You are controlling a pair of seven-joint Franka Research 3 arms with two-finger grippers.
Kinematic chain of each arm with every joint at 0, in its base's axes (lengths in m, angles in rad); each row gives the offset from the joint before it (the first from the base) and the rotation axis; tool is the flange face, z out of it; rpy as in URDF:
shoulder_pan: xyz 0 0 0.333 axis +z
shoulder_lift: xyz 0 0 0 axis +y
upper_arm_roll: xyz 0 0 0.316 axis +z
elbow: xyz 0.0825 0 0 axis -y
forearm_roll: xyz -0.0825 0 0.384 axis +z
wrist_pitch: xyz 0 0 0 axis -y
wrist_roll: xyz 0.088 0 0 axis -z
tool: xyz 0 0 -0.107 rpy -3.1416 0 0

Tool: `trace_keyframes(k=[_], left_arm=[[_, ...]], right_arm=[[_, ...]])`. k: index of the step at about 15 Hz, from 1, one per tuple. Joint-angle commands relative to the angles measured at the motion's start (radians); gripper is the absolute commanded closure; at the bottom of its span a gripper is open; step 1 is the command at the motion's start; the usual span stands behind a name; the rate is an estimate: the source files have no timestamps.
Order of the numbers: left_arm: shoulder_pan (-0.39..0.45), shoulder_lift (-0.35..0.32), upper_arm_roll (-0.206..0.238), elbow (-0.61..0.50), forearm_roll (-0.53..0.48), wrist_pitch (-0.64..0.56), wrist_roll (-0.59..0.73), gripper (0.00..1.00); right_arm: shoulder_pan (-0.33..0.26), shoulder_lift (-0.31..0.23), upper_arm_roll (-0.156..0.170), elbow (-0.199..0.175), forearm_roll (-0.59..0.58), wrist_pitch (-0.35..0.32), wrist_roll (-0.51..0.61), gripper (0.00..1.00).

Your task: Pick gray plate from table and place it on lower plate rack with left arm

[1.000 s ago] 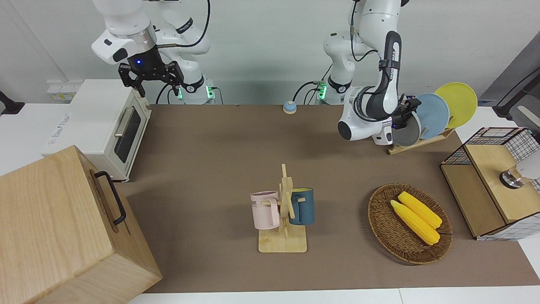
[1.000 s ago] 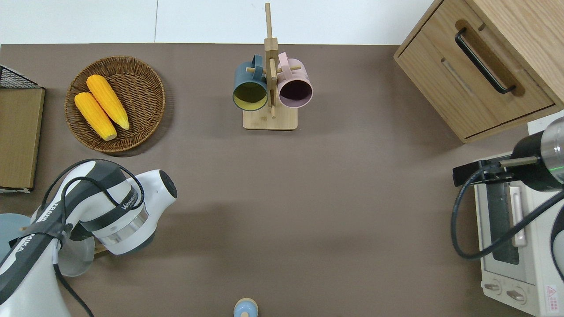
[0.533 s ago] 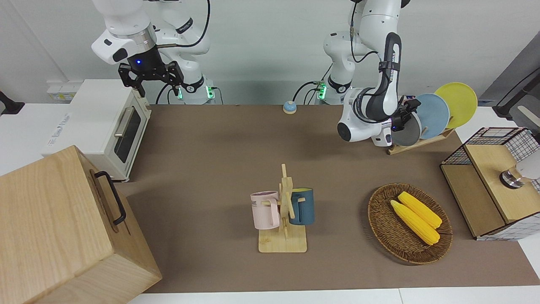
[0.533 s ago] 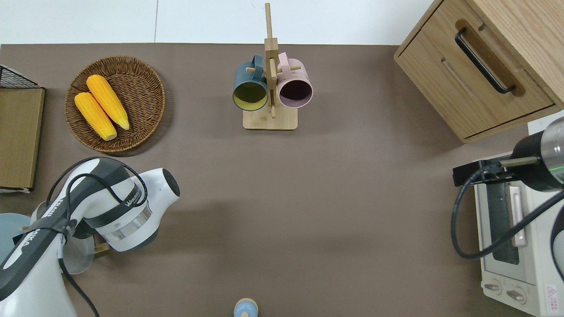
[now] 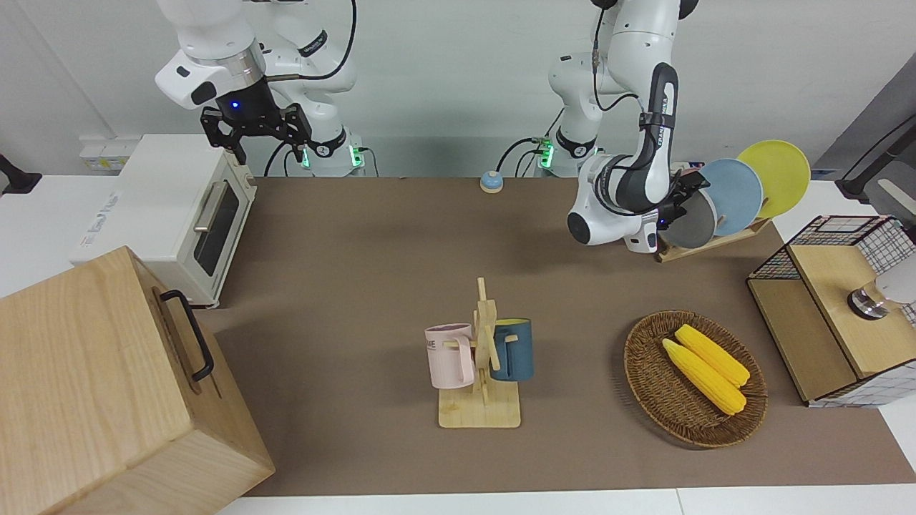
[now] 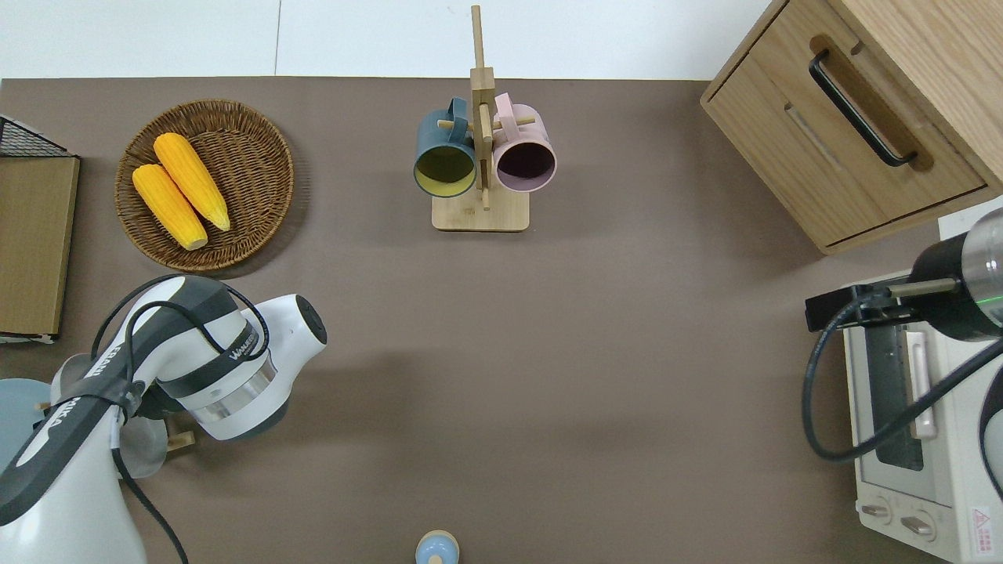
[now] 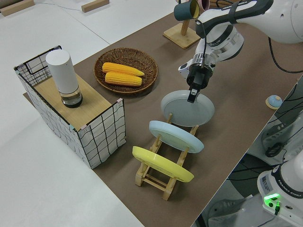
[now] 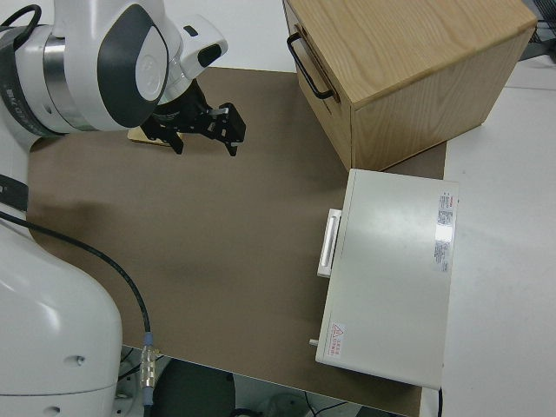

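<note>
Left side view — gray plate (image 7: 187, 109) stands tilted in the end slot of the lower plate rack (image 7: 161, 174), beside 1 light blue plate (image 7: 176, 136) and 1 yellow plate (image 7: 162, 164). Left gripper (image 7: 192, 96) at the gray plate's upper rim; whether it grips, cannot tell. Right arm parked, right gripper (image 8: 201, 127) spread apart. Bench (image 5: 358, 250) brown.

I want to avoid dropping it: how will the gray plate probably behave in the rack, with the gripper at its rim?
The gray plate looks rigid and smooth, so it may slip. It leans in the lower plate rack's end slot, with the left gripper at its rim, though whether the gripper holds it can't be told; being round, it could roll or tip if poorly seated.
</note>
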Motion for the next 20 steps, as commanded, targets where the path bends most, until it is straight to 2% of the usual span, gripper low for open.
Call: trace_keyframes(k=[1, 4, 10, 14, 20], left_arm=[[-0.016, 0.019, 0.007, 0.043, -0.033, -0.005, 0.030, 0.01], [-0.016, 0.009, 0.007, 0.066, -0.034, -0.008, 0.064, 0.01], [-0.016, -0.015, 0.006, 0.205, -0.066, -0.054, 0.225, 0.01], [-0.012, -0.050, 0.007, 0.346, -0.166, -0.052, 0.357, 0.01], [-0.012, -0.052, 0.007, 0.585, -0.374, -0.054, 0.441, 0.01]], right_arm=[[-0.007, -0.002, 0.007, 0.006, 0.007, -0.014, 0.000, 0.013], [-0.007, -0.002, 0.007, 0.006, 0.007, -0.014, 0.000, 0.013], [-0.007, -0.002, 0.007, 0.006, 0.007, -0.014, -0.001, 0.011], [-0.007, -0.002, 0.007, 0.006, 0.007, -0.014, 0.000, 0.013], [-0.007, -0.002, 0.007, 0.006, 0.007, -0.014, -0.001, 0.011]])
